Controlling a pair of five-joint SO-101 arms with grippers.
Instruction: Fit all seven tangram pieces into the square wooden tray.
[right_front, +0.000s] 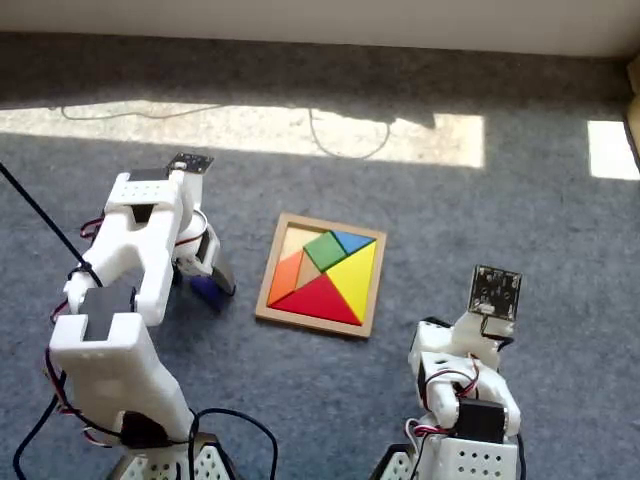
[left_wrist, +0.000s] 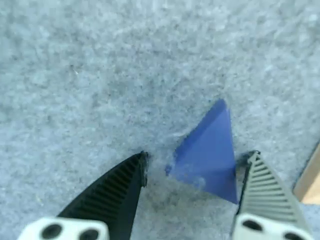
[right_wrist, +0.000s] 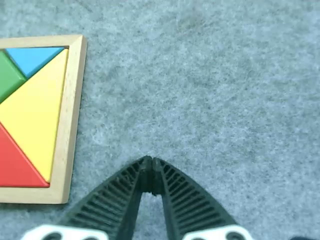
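Left arm: stretched over the grey carpet, left of the tray.
Left gripper: jaws spread wide and gripping nothing, set low on either side of the blue triangle.
Fingers: the pale one is just beside one edge of the triangle; the black one stands apart from it.
Blue triangle: flat on the carpet, outside the tray and near its left side.
Tray: in the middle, holding orange, green, light blue, yellow and red pieces; its far left corner looks pale.
Right arm: folded back, right of the tray.
Right gripper: tips pressed together with nothing between them, over bare carpet near the tray's right rim.
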